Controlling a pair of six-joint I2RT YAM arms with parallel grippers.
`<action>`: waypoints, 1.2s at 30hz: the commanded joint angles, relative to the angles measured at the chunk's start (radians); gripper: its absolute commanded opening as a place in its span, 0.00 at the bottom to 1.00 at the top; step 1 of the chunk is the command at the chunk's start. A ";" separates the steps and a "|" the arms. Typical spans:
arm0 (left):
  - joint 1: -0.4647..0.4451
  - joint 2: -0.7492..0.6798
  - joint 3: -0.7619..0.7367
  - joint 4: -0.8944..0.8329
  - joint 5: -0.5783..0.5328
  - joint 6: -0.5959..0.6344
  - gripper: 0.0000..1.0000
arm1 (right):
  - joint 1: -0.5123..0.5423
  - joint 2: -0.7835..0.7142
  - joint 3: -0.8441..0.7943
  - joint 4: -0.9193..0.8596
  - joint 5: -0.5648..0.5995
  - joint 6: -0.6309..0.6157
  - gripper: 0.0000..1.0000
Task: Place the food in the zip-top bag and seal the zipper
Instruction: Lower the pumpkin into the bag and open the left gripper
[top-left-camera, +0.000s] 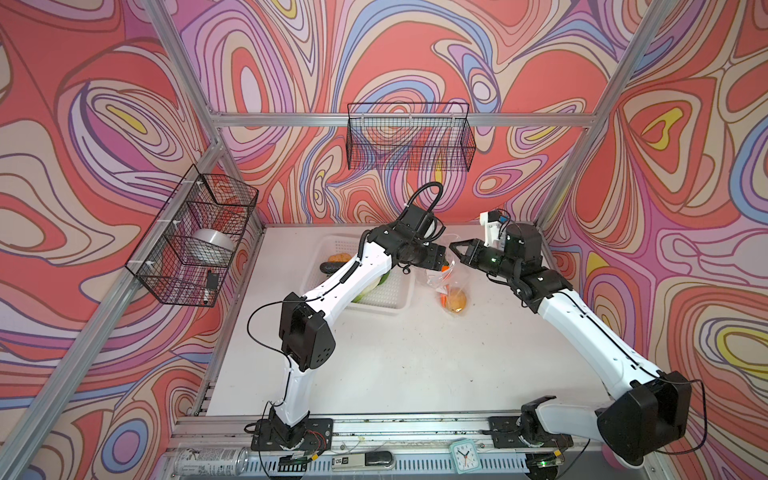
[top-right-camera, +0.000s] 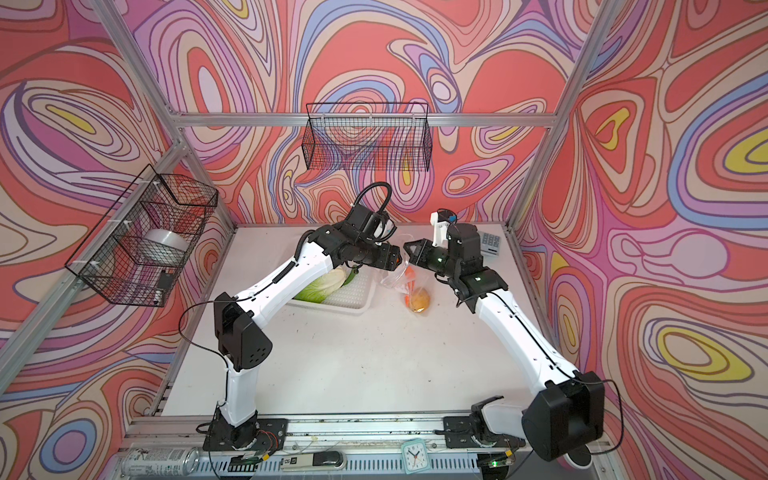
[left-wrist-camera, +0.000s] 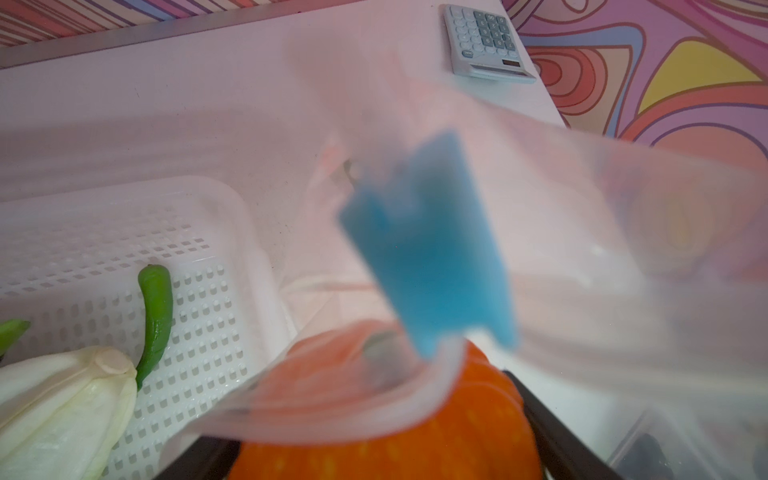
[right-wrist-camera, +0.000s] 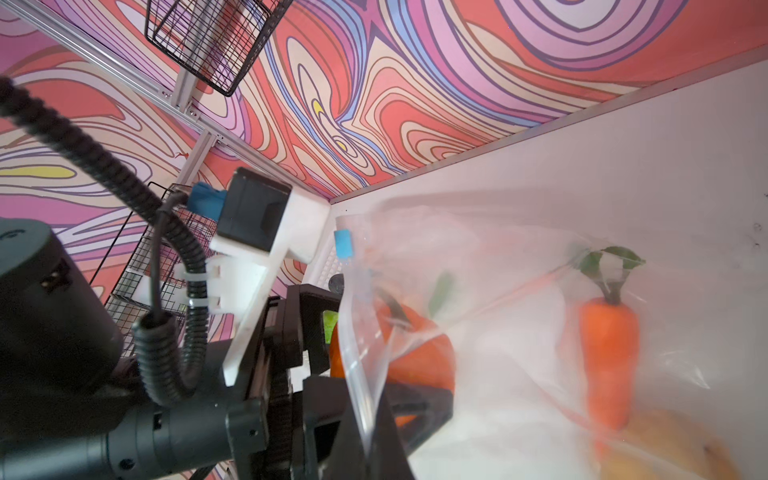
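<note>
pinched by the right tool (top-left-camera: 454, 248), bag (top-left-camera: 446, 286) hangs mouth-up; left tool (top-left-camera: 444, 261) spread round pumpkin (left-wrist-camera: 399, 436)

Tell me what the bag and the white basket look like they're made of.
Bag: thin clear plastic film, glossy; it creases, and the carrot shows through it.
Basket: looks like rigid white moulded plastic, smooth and slightly shiny; its floor and walls carry even rows of punched holes, and its rim is rounded.

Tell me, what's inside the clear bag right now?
Inside the zip-top bag hang an orange carrot and, lower, a tan potato. The pumpkin sits at its mouth. Crinkled plastic blurs anything else.
</note>
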 joint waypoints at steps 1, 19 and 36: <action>0.000 -0.002 0.029 -0.031 -0.027 0.011 0.92 | -0.002 0.008 -0.010 0.025 -0.009 0.000 0.00; -0.001 -0.076 0.034 -0.028 -0.079 0.049 1.00 | -0.002 0.004 -0.007 0.001 0.021 -0.007 0.00; 0.118 -0.309 -0.177 0.062 -0.308 0.151 1.00 | -0.002 0.013 0.008 -0.019 0.055 -0.001 0.00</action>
